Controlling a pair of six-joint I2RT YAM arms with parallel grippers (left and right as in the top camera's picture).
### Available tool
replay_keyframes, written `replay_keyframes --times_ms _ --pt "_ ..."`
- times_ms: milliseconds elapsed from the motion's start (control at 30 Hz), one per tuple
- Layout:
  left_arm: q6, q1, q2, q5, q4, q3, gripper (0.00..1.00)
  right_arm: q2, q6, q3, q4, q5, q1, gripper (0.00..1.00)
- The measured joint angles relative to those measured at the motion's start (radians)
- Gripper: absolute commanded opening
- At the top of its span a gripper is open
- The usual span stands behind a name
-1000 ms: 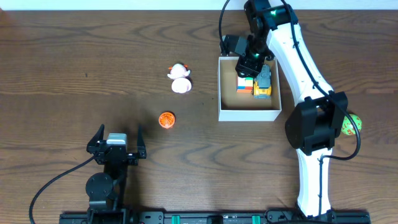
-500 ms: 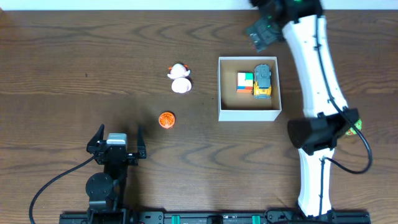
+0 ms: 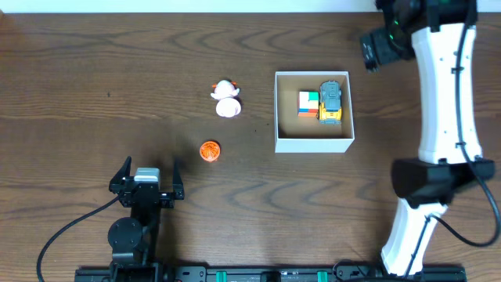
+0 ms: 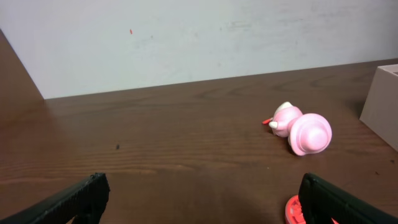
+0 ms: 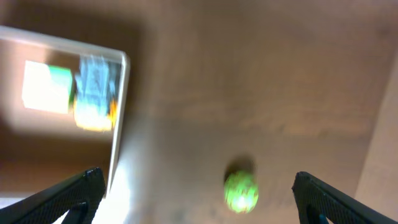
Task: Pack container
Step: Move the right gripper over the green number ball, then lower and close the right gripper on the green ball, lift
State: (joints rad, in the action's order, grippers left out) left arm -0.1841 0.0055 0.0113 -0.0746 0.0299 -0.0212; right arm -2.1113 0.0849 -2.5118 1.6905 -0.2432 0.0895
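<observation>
The left gripper and right gripper are wide open, empty. The container holds a block and truck.

Even bright lighting, soft shadows, right wrist view motion-blurred

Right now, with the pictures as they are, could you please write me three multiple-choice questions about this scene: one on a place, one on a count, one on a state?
1. Where is the yellow truck?
A) inside the container
B) on the table next to the orange disc
C) beside the green ball

2. How many toys lie in the container?
A) one
B) two
C) four

3. How is the right gripper?
A) shut on the green ball
B) shut on nothing
C) open, holding nothing

Answers:
1 A, the overhead view shows the truck within the white walls.
2 B, only the truck and the coloured block are inside.
3 C, its wrist view shows both fingers wide apart with nothing between them.
</observation>
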Motion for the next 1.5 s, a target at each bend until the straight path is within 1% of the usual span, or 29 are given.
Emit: replay_keyframes --times_ms 100,200,367,500,667,833,1200,1333,1500 --pt "0.000 0.000 0.000 0.000 0.000 0.000 0.98 0.080 -0.009 0.203 -0.010 0.034 -0.058 0.99" --pt "0.000 0.000 0.000 0.000 0.000 0.000 0.98 0.132 -0.015 0.399 -0.090 0.060 -0.145 0.99" --pt "0.000 0.000 0.000 0.000 0.000 0.000 0.98 0.134 -0.018 0.644 -0.202 0.117 -0.299 0.99" --pt "0.000 0.000 0.000 0.000 0.000 0.000 0.98 0.134 -0.017 0.776 -0.264 0.181 -0.396 0.99" --pt "0.000 0.000 0.000 0.000 0.000 0.000 0.98 0.134 -0.004 0.865 -0.341 0.235 -0.449 0.99" --pt "0.000 0.000 0.000 0.000 0.000 0.000 0.98 0.134 0.003 0.930 -0.396 0.239 -0.483 0.99" --pt "0.000 0.000 0.000 0.000 0.000 0.000 0.98 0.134 -0.027 0.943 -0.463 0.142 -0.589 0.99" --pt "0.000 0.000 0.000 0.000 0.000 0.000 0.98 0.134 -0.037 0.952 -0.482 0.130 -0.603 0.99" --pt "0.000 0.000 0.000 0.000 0.000 0.000 0.98 0.134 -0.043 1.014 -0.549 0.129 -0.598 0.99"
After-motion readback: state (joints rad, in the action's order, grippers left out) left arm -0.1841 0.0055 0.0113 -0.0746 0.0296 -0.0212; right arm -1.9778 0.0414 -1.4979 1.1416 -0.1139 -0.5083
